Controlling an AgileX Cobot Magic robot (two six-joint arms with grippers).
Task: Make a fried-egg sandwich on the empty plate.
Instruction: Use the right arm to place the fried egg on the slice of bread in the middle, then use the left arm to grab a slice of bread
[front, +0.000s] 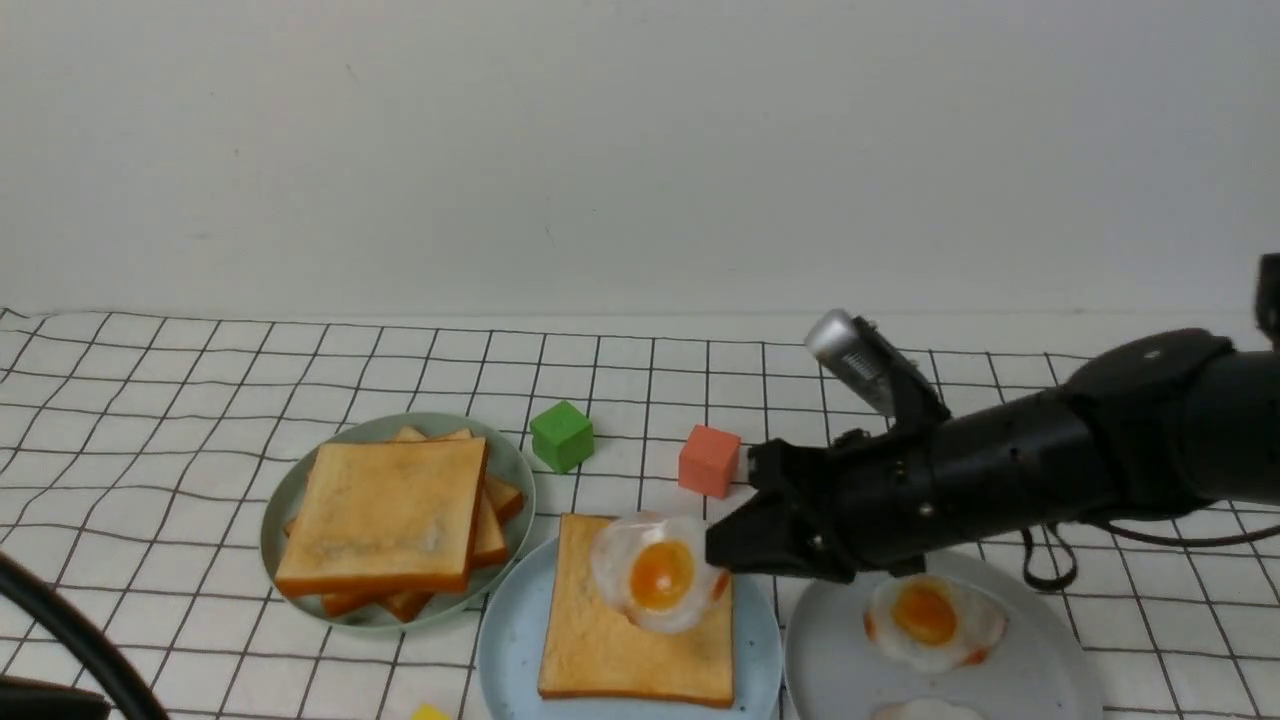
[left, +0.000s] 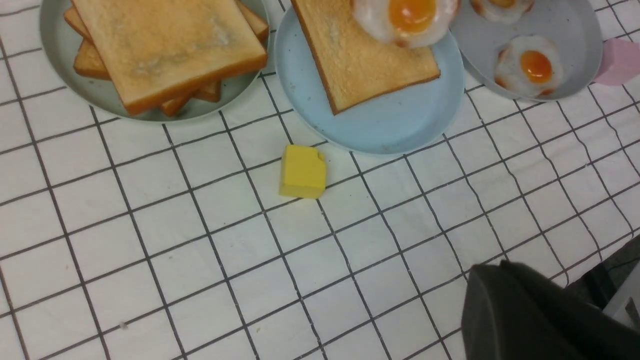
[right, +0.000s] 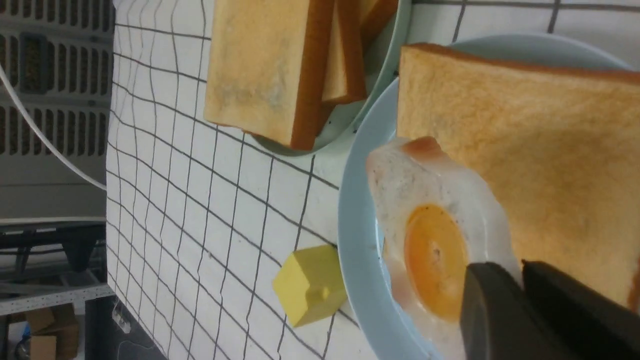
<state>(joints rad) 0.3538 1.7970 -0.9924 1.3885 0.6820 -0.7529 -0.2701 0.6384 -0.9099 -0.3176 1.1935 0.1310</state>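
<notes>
A pale blue plate (front: 500, 650) near the front middle bears one square toast slice (front: 620, 650). My right gripper (front: 715, 560) is shut on the edge of a glossy fried egg (front: 655, 580) and holds it tilted over the toast's far right corner. The right wrist view shows the fingers (right: 492, 300) pinching the egg (right: 430, 225) beside the toast (right: 540, 150) and plate rim (right: 355, 260). My left gripper (left: 492, 265) is shut and empty over bare tablecloth, nearer than the plate (left: 390, 130).
A sage-green plate (front: 290, 500) to the left holds a pile of toast (front: 390, 510). A grey plate (front: 1040, 680) to the right holds more eggs (front: 930, 615). A green cube (front: 561, 435) and a red cube (front: 709, 460) stand behind. A yellow block (left: 302, 171) lies before the blue plate.
</notes>
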